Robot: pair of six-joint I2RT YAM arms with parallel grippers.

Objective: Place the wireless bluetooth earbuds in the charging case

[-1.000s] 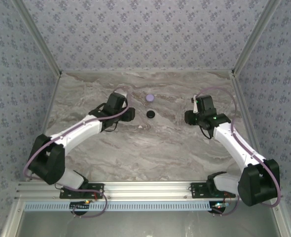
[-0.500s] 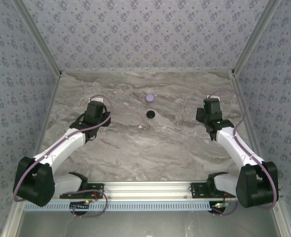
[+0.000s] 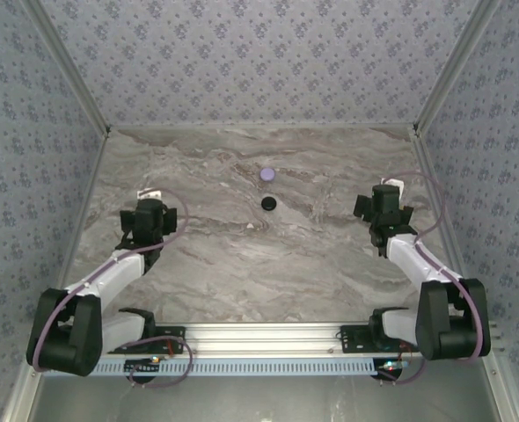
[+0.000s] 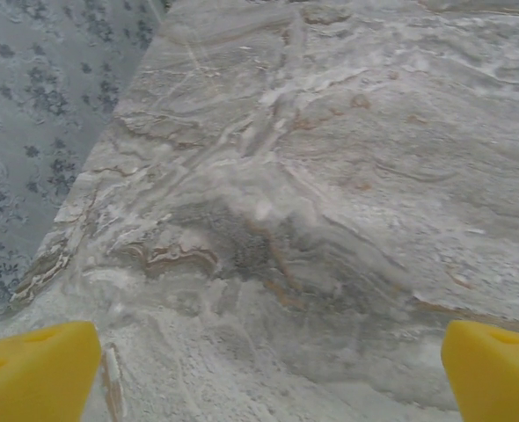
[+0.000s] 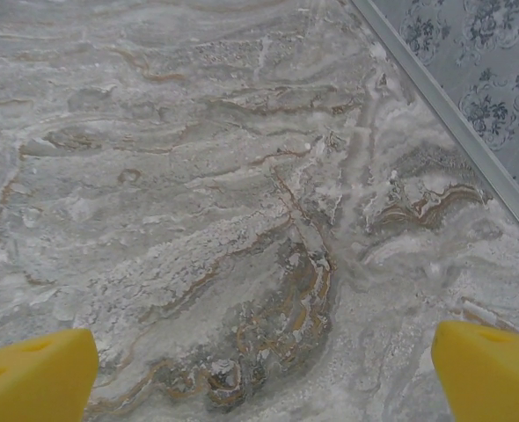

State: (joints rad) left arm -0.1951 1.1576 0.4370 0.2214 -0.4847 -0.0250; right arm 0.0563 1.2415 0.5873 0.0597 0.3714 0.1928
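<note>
Lavender disc just above black disc, upper centre of counter, midway between the arms; left jaws and right jaws spread wide, empty, equally far; earbuds too small to tell

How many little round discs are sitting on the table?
2. The lavender disc lies midway across the table, toward its far edge. The black disc lies just in front of it, not touching. Smaller pieces may be too tiny to see.
</note>
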